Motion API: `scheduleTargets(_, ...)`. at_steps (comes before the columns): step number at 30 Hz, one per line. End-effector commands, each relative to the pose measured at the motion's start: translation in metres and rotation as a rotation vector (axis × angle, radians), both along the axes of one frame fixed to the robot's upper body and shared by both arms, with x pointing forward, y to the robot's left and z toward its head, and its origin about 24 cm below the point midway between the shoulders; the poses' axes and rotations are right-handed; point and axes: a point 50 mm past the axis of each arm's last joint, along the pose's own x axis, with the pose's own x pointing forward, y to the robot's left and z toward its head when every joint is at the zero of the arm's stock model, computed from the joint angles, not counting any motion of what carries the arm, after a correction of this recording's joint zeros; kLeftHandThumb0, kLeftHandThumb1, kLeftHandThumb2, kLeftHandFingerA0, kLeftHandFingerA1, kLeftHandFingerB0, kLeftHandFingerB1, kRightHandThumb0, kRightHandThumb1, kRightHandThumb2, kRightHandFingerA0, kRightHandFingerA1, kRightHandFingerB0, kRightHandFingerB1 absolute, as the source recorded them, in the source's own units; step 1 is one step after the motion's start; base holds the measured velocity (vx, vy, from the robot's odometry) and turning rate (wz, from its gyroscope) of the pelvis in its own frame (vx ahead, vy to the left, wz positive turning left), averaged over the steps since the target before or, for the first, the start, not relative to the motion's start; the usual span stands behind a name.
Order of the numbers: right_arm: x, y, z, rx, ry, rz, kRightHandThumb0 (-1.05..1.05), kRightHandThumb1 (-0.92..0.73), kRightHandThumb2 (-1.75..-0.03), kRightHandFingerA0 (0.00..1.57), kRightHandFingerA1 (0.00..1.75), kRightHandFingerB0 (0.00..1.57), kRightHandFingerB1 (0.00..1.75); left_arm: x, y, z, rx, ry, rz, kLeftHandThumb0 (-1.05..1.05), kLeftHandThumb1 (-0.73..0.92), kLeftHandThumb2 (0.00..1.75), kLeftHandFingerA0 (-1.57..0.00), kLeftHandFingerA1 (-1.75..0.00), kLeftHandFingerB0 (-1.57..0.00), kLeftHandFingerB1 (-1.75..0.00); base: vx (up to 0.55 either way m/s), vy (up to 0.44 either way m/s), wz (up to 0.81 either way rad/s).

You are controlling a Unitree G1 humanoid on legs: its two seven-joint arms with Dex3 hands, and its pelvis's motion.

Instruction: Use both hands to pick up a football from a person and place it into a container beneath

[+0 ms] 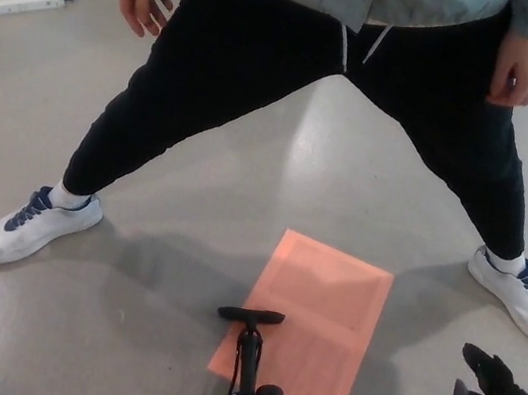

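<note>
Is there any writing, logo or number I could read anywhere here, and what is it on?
None can be read.
The salmon-pink sheet on the floor carries faint lines, too faint to read.
The white power strip, the shoes and the clothing show no legible marks.

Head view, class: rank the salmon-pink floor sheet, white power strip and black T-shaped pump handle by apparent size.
1. Salmon-pink floor sheet
2. White power strip, though farther from the camera, so its rank over the handle is unsure
3. Black T-shaped pump handle
</note>
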Motion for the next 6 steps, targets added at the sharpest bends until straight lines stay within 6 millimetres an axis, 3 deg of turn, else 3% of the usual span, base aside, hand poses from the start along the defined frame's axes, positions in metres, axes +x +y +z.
scheduleTargets(1,0.0032,-0.0087,0.0049,-0.047,0.004,0.018,-0.71,-0.77,-1.14,0.01,0.37,0.0,0.26,0.0035,0.0055,0.0076,0.066,-0.005,-0.031,-0.73,0.82,1.1,-0.06,-0.31,-0.05,-0.25,0.0,0.0,0.0)
scheduleTargets(6,0.0065,-0.0087,0.0075,-0.05,0.002,0.025,-0.71,-0.76,-1.13,0.03,0.4,0.02,0.28,0.007,0.0051,0.0095,0.068,-0.006,-0.025,-0.76,0.81,1.1,-0.07,-0.37,-0.07,-0.25,0.0,0.0,0.0)
